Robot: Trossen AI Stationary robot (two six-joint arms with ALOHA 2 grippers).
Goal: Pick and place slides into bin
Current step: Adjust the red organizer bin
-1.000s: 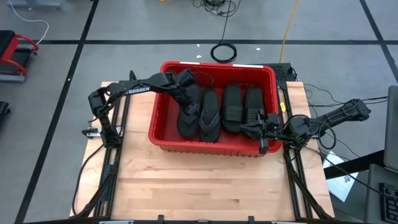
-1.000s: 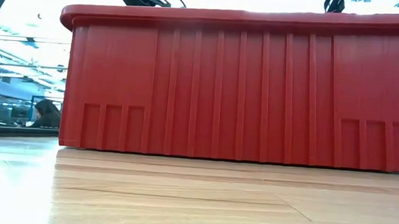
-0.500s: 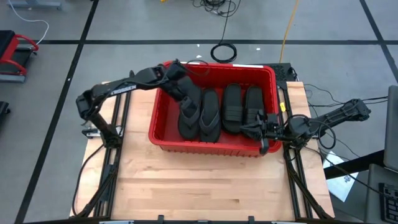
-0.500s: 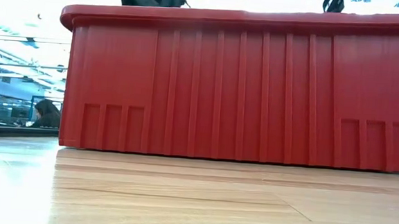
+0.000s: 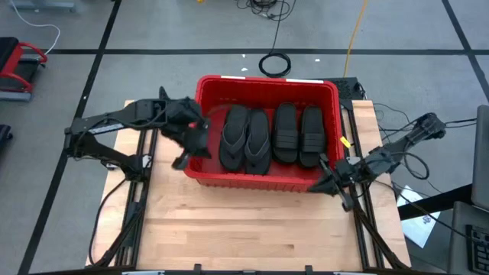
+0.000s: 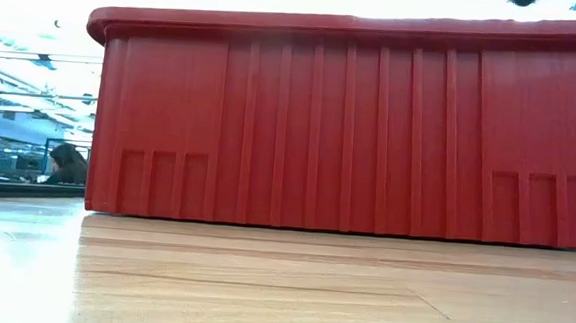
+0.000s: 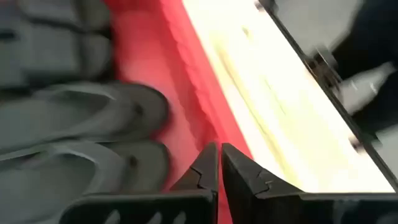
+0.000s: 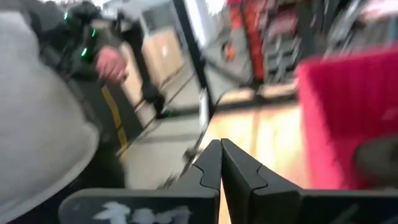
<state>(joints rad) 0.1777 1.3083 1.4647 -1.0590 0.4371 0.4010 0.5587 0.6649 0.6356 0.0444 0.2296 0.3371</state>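
Note:
The red bin (image 5: 267, 81) stands at the table's far middle and fills the low view (image 6: 350, 125). Several black slides lie side by side on its floor: two thong-style ones (image 5: 234, 137) (image 5: 257, 142) and two with band straps (image 5: 285, 133) (image 5: 311, 136). Any other slides are hidden. My left gripper (image 5: 185, 156) is shut and empty above the bin's left wall (image 7: 186, 112), with the slides (image 7: 74, 118) beside it. My right gripper (image 5: 319, 185) is shut and empty just outside the bin's near right corner.
Bare wooden table (image 5: 252, 229) lies between the bin and the near edge. Cables and a coil (image 5: 273, 64) lie on the floor beyond the far edge. In the right wrist view a person in a grey sleeve (image 8: 37, 118) stands beyond the table, one hand (image 8: 112, 62) raised.
My left gripper has risen off the leftmost slide and gone toward the table's left and near edges, out over the bin's left wall. My right gripper has drawn back from the bin's right wall toward the near edge and turned.

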